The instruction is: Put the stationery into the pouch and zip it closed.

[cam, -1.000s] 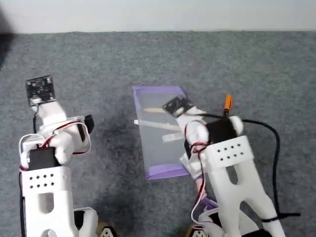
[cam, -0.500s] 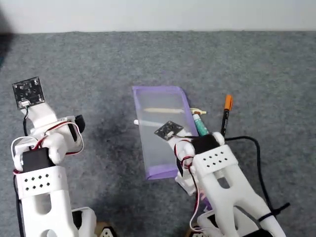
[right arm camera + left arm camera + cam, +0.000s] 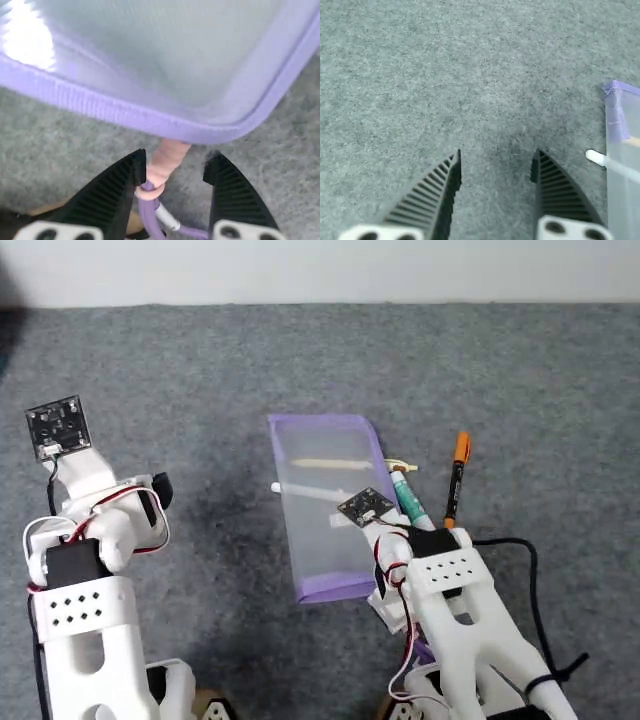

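A translucent purple pouch lies flat mid-table. A cream pencil and a white stick show through it. A teal pen and an orange-capped black pen lie on the carpet just right of it. My right gripper stands open at the pouch's near right corner. The pink zipper pull on a purple cord lies between its fingers, against one of them. My left gripper is open over bare carpet left of the pouch edge, with nothing in it.
Grey carpet covers the table up to a white wall at the back. The right arm's black cable loops over the carpet at the near right. The left arm stands at the near left.
The right arm has drawn back off the pouch to its near right corner, uncovering the teal pen. The left arm swung a little to the left, then stayed still.
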